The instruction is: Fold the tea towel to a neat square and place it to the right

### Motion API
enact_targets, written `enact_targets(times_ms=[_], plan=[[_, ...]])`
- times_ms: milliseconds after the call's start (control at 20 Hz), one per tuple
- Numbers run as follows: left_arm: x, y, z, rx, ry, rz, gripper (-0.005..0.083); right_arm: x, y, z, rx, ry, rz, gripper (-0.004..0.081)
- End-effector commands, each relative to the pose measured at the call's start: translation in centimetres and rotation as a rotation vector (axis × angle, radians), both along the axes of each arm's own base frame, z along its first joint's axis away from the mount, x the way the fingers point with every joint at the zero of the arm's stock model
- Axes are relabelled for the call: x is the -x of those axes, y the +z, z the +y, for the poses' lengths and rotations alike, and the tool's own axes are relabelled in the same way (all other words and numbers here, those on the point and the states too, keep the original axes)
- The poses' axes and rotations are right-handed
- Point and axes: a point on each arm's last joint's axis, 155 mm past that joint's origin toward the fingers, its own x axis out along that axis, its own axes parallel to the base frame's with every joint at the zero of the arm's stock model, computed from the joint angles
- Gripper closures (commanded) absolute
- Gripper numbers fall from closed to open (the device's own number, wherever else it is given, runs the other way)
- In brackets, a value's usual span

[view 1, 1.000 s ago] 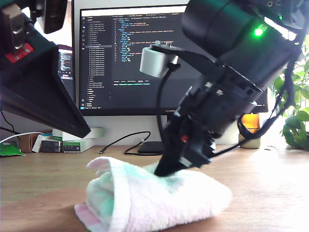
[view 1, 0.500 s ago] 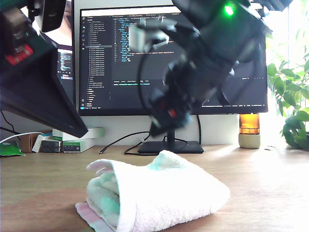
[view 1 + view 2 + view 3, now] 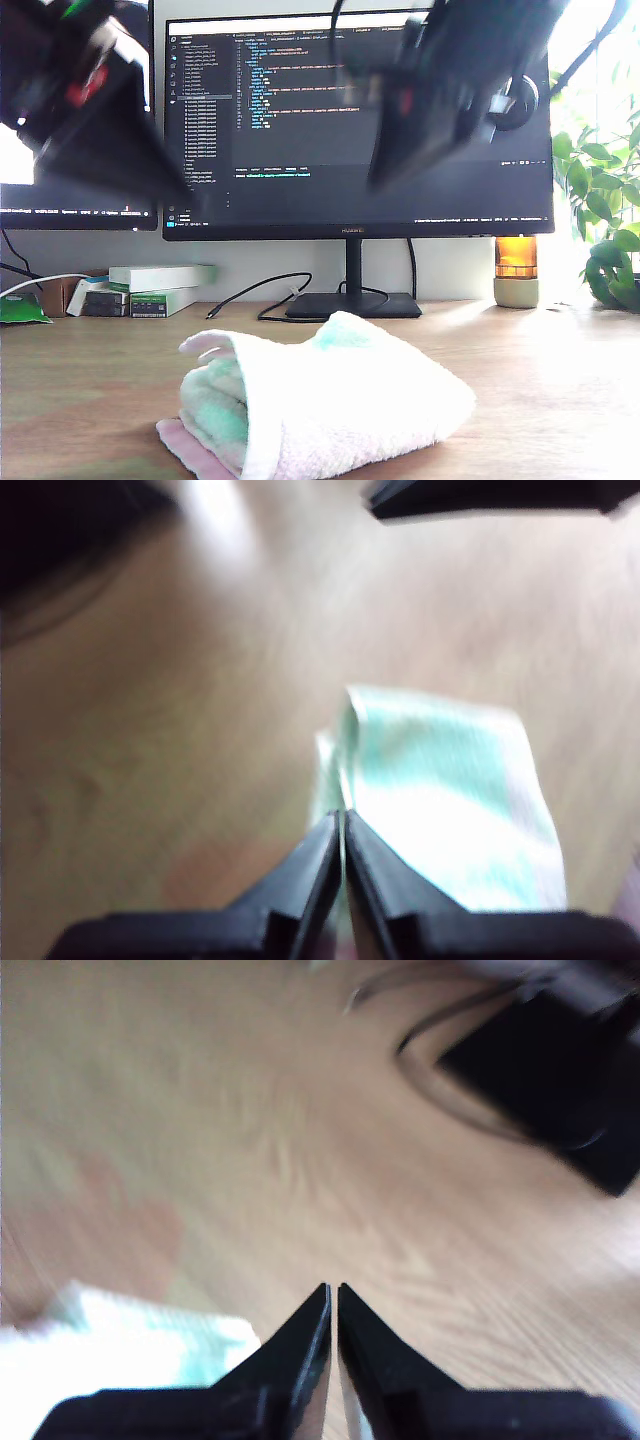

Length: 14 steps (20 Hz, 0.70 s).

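Note:
The tea towel lies as a loosely folded white and mint bundle on the wooden desk, with a pink edge showing underneath near the front. Two blurred arms hang high above it, one at the exterior view's upper left and one at its upper right. My first gripper is shut and holds nothing, well above the tea towel. My second gripper is also shut and holds nothing, over bare wood beside the tea towel.
A monitor on a black stand is behind the towel, with a looped cable beside it. Small boxes sit at the exterior view's left. An amber jar and a plant are at its right.
The arm at the exterior view's right lifted off the towel and rose up and away. The other arm also moved higher. The towel stays put as a folded bundle.

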Motion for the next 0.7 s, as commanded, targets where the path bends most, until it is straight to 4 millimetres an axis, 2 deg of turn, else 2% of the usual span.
enact_targets(times_ms=[0,200,350,450,600,650], plan=[[0.3,-1.1,0.4,0.009,0.012,0.004,0.0797,0.8,0.4,-0.4,-0.044,-0.015,-0.003,0.0782],[1.1,-0.8,1.0,0.075,0.033,-0.017,0.0797,2.8,1.2,-1.2,-0.122,-0.006,-0.072,0.0782],[1.7,0.8,1.5,0.173,0.062,-0.033,0.0797,5.2,1.1,-0.7,-0.212,0.069,-0.121,0.0782],[2.5,1.6,1.6,0.2,0.053,-0.037,0.0797,8.0,-0.6,0.9,-0.227,0.23,-0.068,0.0782],[3.9,2.4,1.2,0.221,0.013,-0.045,0.0797,10.6,-2.9,2.7,-0.142,0.522,-0.075,0.0782],[4.2,2.5,1.1,0.225,0.001,-0.045,0.0797,10.7,-3.2,3.2,-0.134,0.593,-0.091,0.0782]])
